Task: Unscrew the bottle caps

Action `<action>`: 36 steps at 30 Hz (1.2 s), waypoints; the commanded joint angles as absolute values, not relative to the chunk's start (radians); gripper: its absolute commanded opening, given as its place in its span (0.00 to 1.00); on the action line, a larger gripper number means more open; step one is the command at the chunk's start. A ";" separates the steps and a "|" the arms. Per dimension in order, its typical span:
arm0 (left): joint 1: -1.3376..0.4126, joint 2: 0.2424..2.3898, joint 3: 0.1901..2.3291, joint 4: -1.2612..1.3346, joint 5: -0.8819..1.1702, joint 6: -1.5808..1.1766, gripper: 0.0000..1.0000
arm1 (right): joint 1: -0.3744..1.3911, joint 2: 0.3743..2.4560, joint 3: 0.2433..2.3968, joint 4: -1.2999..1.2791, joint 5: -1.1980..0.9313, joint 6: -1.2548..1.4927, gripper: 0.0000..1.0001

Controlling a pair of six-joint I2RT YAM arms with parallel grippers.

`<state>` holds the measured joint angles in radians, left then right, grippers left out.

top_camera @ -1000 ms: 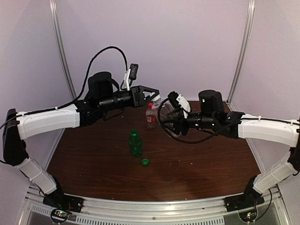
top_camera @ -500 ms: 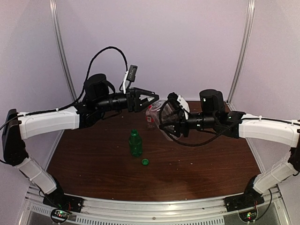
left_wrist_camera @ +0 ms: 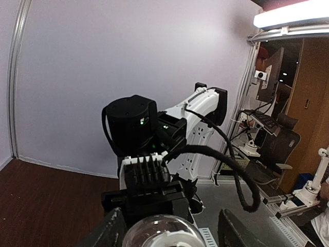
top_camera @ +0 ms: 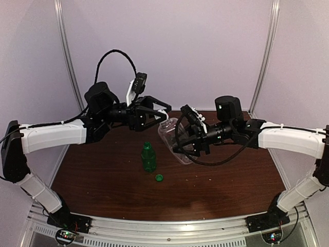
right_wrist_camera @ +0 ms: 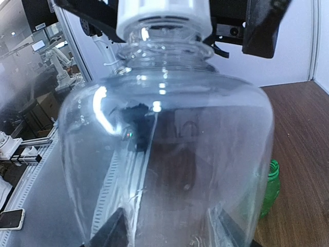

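My right gripper [top_camera: 181, 146] is shut on the body of the wide clear bottle [top_camera: 172, 136], which it holds tilted above the table. The bottle fills the right wrist view [right_wrist_camera: 164, 154], with its white cap [right_wrist_camera: 164, 15] screwed on top. My left gripper [top_camera: 165, 113] stands open just beyond the cap. Its black fingers [left_wrist_camera: 110, 229] flank the bottle top [left_wrist_camera: 162, 231] without touching it. The green bottle [top_camera: 148, 157] stands uncapped mid-table, and its green cap [top_camera: 159, 178] lies just in front of it.
The brown table [top_camera: 226, 180] is closed in by pale walls at the back and sides. Both arms reach in over its far half, with the right arm's cable loop [top_camera: 205, 159] hanging below its wrist. The green bottle [right_wrist_camera: 270, 188] stands low beside the held bottle.
My left gripper has let go of the white cap and opened. My right arm has swung the clear bottle lower and tilted it towards the left.
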<state>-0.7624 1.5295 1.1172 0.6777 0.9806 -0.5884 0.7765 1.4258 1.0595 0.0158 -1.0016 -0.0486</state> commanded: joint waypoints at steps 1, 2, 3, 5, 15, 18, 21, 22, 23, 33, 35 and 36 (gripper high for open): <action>-0.758 1.504 1.100 0.773 1.077 -0.571 0.60 | 0.765 1.433 1.091 0.037 -1.122 -0.029 0.53; -0.758 1.506 1.100 0.777 1.082 -0.571 0.56 | 0.765 1.433 1.091 0.040 -1.128 -0.027 0.53; -0.758 1.508 1.100 0.783 1.087 -0.572 0.53 | 0.764 1.434 1.089 0.045 -1.136 -0.023 0.53; -0.758 1.513 1.100 0.785 1.092 -0.573 0.46 | 0.762 1.434 1.088 0.053 -1.145 -0.017 0.53; -0.758 1.520 1.104 0.790 1.057 -0.614 0.19 | 0.757 1.423 1.084 0.038 -1.034 -0.017 0.52; -0.759 1.501 1.117 0.690 0.945 -0.623 0.14 | 0.756 1.410 1.086 0.014 -0.887 -0.024 0.52; -0.776 1.482 1.157 0.494 0.755 -0.607 0.13 | 0.757 1.398 1.083 0.007 -0.711 -0.030 0.51; -0.787 1.477 1.185 0.420 0.678 -0.600 0.13 | 0.758 1.393 1.077 0.014 -0.633 -0.028 0.51; -0.801 1.474 1.209 0.345 0.594 -0.589 0.13 | 0.760 1.388 1.070 0.024 -0.582 -0.026 0.51; -0.846 1.486 1.255 0.206 0.273 -0.680 0.24 | 0.780 1.335 0.993 0.127 -0.293 -0.017 0.49; -0.847 1.502 1.254 0.240 0.312 -0.680 0.27 | 0.781 1.332 0.988 0.132 -0.315 -0.021 0.49; -0.847 1.510 1.255 0.262 0.335 -0.678 0.30 | 0.781 1.331 0.988 0.133 -0.333 -0.024 0.49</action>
<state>-0.8497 1.5009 1.2472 0.2138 0.3290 -0.6540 0.7990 1.3727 1.0008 0.0711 -0.4454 -0.0502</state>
